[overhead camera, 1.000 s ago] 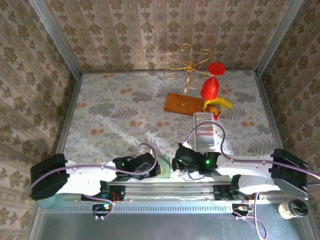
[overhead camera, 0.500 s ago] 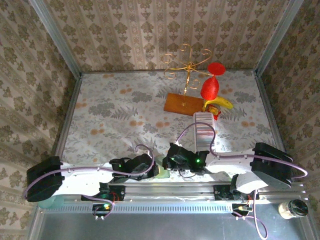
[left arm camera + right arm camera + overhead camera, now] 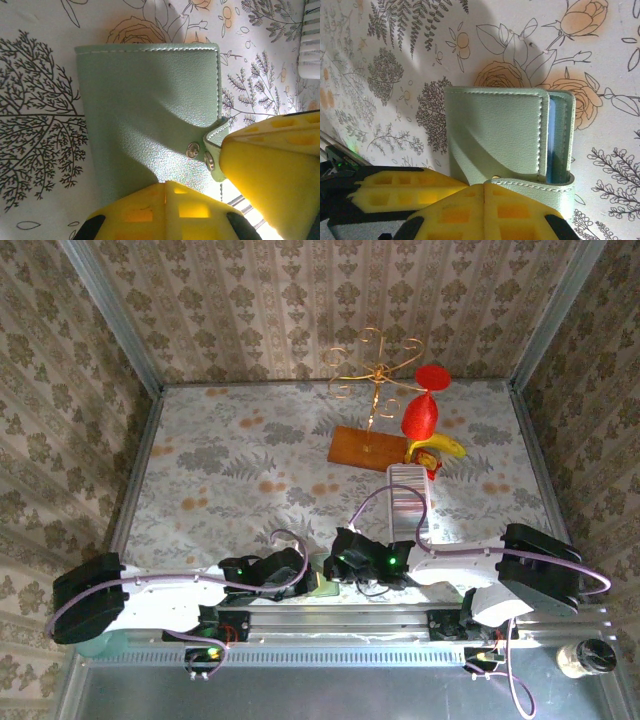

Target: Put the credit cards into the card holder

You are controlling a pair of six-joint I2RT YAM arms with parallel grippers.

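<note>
Both closed tight, left pincer (image 3: 166, 187) and right pincer (image 3: 484, 190) touch the folded card holder (image 3: 150, 95).

Floral table (image 3: 220, 470), card holder (image 3: 150, 100), ribbed tray (image 3: 408, 475), wooden board (image 3: 355, 448)

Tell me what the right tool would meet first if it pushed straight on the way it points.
The card holder: it lies directly ahead of the shut right tool, its near edge at the tips, possibly touching; depth is unclear.
</note>
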